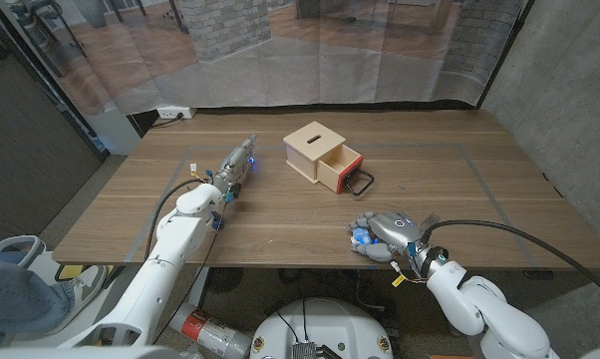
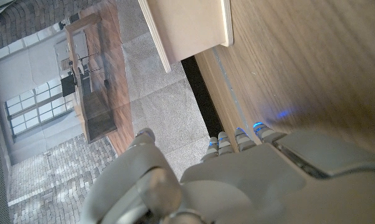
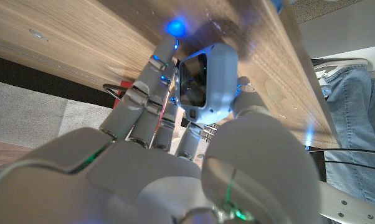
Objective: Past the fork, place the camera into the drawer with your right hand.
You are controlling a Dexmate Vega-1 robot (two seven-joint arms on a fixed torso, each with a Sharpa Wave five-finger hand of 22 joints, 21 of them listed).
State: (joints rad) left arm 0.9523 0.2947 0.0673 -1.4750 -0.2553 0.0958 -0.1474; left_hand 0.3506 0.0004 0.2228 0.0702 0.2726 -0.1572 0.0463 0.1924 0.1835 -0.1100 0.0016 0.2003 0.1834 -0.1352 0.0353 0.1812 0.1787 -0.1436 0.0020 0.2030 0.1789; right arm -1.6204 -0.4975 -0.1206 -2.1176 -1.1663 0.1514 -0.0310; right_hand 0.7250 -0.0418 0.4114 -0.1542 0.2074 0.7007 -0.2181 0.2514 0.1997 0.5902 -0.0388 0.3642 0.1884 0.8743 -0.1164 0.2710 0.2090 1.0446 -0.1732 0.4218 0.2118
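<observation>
Here, a white camera (image 3: 206, 81) is held between the fingers and thumb of the right robot hand (image 1: 388, 235), near the front edge of the brown wooden desk (image 1: 459, 189). The wooden drawer box (image 1: 322, 156) is seen at mid-desk, its red-fronted drawer pulled out. The left robot hand (image 1: 235, 166) is stretched over the desk, holding nothing, fingers extended. A translucent curtain (image 1: 310, 50) is hung behind.

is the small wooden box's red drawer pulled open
Yes, in the head view the red drawer sticks out from the small wooden box, its black handle toward the table's front.
</observation>
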